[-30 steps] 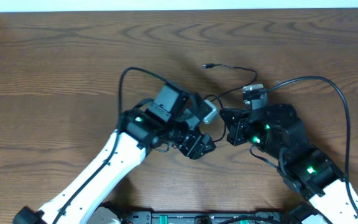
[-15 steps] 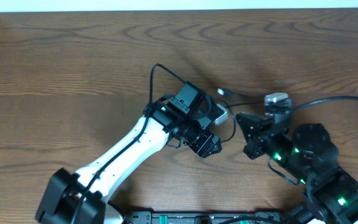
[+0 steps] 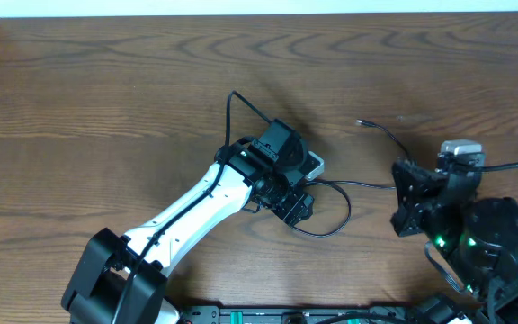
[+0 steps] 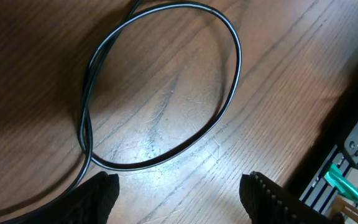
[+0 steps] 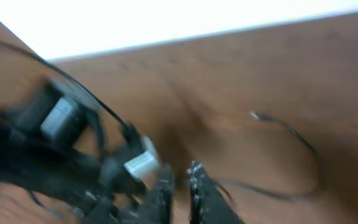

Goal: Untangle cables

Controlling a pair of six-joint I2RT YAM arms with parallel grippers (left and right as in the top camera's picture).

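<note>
Across the brown wood-grain worktop, a thin black cable lay between the 2 arms. Its small plug end rested on bare wood, farther back than the right gripper. From there the cord curved down to that gripper, then ran almost straight leftwards to the left gripper. Just to the right of the left gripper it swung into 1 open loop lying flat on the wood.

Seen from the left wrist, the loop crossed over itself at its left side and showed a pale sheen along the black sheath. The left gripper's jaws stood wide apart, their 2 dark fingertips at the bottom edge of the view with nothing between them. The cable's tail passed close beside the left one of those 2.

Seen from the right wrist, the picture was badly blurred. The right gripper's jaws sat close together with only a narrow gap, and the thin cord led away from their tips to the right and curled up to the plug end. Whether they pinched the cable could not be told.

The left arm wore a white shell, small green lights glowed on the black right arm, and a black rail ran along the near edge.
</note>
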